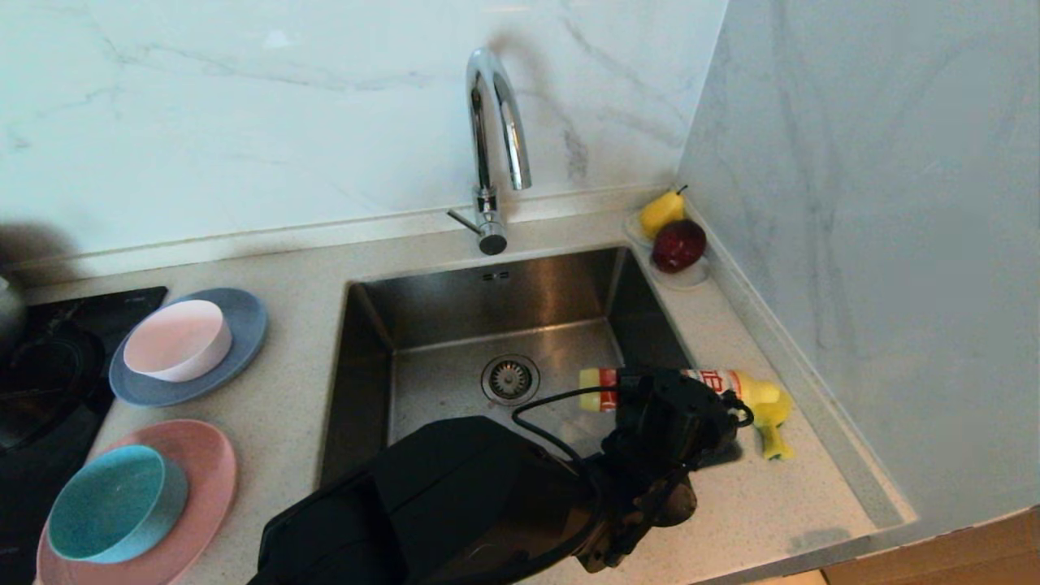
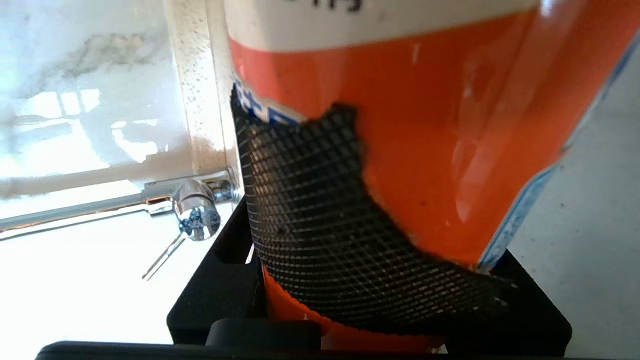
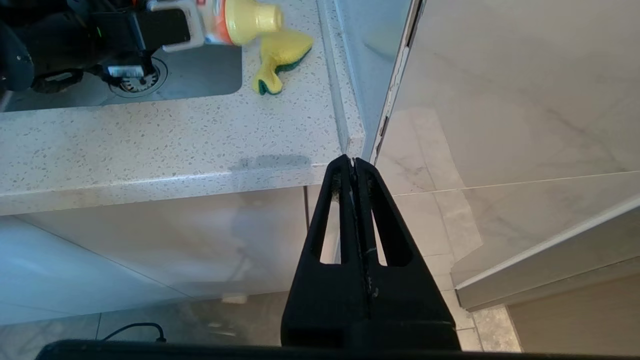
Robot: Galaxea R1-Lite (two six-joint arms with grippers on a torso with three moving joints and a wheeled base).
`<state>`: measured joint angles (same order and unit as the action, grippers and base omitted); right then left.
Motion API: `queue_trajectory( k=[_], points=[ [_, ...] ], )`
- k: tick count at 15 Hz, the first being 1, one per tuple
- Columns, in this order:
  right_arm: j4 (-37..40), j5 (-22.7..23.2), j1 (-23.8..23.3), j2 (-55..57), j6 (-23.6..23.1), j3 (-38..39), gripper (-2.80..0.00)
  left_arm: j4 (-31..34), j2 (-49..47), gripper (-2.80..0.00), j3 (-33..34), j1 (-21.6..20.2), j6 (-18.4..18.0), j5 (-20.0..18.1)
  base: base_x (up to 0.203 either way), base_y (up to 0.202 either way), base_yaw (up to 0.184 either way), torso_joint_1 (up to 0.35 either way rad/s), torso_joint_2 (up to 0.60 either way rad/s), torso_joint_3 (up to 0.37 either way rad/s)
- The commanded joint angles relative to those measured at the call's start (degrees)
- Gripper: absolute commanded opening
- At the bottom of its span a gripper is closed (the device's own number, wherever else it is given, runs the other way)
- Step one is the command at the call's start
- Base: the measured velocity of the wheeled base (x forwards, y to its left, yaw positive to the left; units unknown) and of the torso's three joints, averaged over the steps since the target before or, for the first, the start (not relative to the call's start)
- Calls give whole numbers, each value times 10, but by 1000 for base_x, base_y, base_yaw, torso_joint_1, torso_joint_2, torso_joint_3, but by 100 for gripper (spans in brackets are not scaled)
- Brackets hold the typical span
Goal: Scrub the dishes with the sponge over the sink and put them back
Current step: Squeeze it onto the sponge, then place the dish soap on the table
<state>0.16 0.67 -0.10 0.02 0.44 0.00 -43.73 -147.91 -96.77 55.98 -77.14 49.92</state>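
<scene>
Kitchen counter, L to R: far to the left of the left gripper (image 1: 678,414), a pale pink-white bowl (image 1: 177,340) sits in a blue-grey plate (image 1: 236,341), and nearer the robot a teal bowl (image 1: 114,502) sits in a pink plate (image 1: 207,479); all four are well apart from the gripper, on the speckled counter (image 1: 292,406) beside a black cooktop (image 1: 49,366). Next comes the sink (image 1: 439,382), its strainer drain just left of the gripper, w/ a chrome tap (image 1: 491,146) behind it. The left arm reaches across the sink's near edge; its gripper is clamped roughly half-open around a detergent bottle (image 1: 715,382), which lies level over the sink's right rim, yellow cap pointing away from the basin. In the left wrist view a mesh-textured finger pad (image 2: 310,210) presses flat on the bottle's orange label. The sponge (image 1: 773,429) lies on the counter just beyond the bottle's cap, right of the gripper, bent w/ its green side partly showing. Farther back in the corner, a saucer (image 1: 691,276) bears a yellow pear (image 1: 662,211) and a dark red apple (image 1: 678,245). The right gripper (image 3: 354,162) hangs above counter level near the counter's front edge, fingers pressed together, holding nothing.
</scene>
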Motion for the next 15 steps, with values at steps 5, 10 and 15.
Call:
queue_trajectory(
  k=[5, 10, 15],
  points=[
    [0, 0, 0, 0, 0, 0, -280, -27, 9, -280, 7, 0, 4, 4, 0, 0, 0, 0, 0, 0],
    [0, 0, 0, 0, 0, 0, -280, -83, 23, -280, 23, 2, 16, 0, 0, 0, 0, 0, 0, 0],
    [0, 0, 0, 0, 0, 0, -280, -77, 67, -280, 21, 2, 81, -6, 0, 0, 0, 0, 0, 0]
  ],
)
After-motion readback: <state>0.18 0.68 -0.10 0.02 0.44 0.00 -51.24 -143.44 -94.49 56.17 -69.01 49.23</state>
